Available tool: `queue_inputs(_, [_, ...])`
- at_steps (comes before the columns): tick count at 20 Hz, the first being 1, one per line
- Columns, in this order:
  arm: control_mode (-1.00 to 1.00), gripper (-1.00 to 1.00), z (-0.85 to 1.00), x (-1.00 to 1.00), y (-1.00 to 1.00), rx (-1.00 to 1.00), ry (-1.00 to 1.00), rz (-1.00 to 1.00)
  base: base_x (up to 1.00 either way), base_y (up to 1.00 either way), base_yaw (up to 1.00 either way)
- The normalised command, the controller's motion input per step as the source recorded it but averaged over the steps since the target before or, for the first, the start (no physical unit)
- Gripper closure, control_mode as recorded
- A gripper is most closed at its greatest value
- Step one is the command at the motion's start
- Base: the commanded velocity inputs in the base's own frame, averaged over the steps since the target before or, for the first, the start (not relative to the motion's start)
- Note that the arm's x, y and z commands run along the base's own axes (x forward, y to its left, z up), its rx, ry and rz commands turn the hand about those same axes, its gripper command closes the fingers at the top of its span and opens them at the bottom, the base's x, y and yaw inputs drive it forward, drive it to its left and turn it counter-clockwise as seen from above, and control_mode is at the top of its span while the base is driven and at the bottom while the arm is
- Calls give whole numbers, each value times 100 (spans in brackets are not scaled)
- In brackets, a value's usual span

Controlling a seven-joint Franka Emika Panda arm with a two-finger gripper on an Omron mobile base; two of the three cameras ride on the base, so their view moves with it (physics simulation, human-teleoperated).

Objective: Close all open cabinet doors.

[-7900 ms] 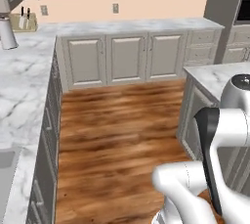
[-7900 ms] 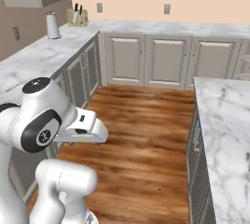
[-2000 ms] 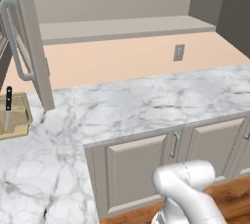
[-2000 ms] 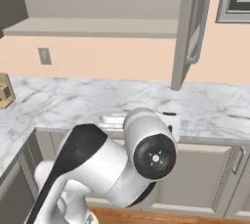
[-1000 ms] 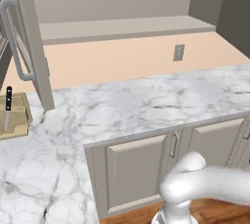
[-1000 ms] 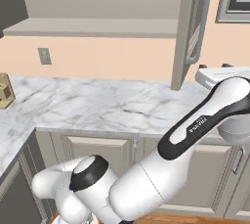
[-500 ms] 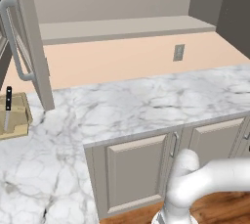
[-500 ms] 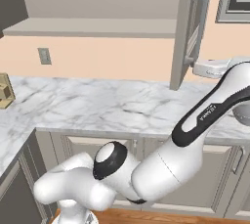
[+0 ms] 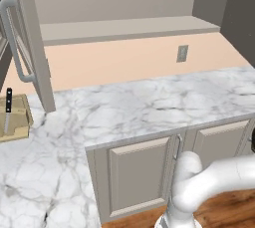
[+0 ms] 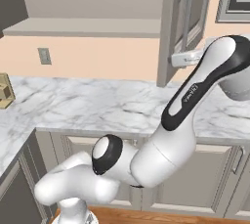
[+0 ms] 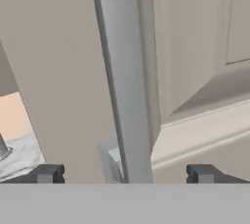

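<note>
Pincer (image 11: 123,174) spread, door handle (image 11: 122,81) btwn tips, prob. untouched

even, soft rendered light across all three views, bright enough to read every surface, with no glare or hot spots. the marble counter (image 9: 149,107) is evenly lit from front edge to back edge, veins crisp. under the upper shelf (image 10: 88,27) the wall stays an evenly bright peach. the cabinet door (image 11: 195,47) in the hand view looks soft and slightly blurred, its handle (image 11: 124,96) shaded lightly along one side. no edge distortion shows.
</note>
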Motion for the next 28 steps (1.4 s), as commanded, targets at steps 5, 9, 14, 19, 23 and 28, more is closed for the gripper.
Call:
queue_inputs(5, [-100,-100,-59,2,100,-5,-19,-12,0,0,0])
queue_inputs(9, [-100,-100,-100,27,100,9,-32,-10,0,0,0])
queue_inputs(14, [-100,-100,-43,79,100,3,-31,-17,0,0,0])
queue_inputs(19, [-100,-100,48,89,100,3,-22,-17,0,0,0])
queue_inputs(23, [-100,-100,51,100,80,9,0,-20,0,0,0])
queue_inputs(28, [-100,-100,11,100,69,11,-1,-33,0,0,0])
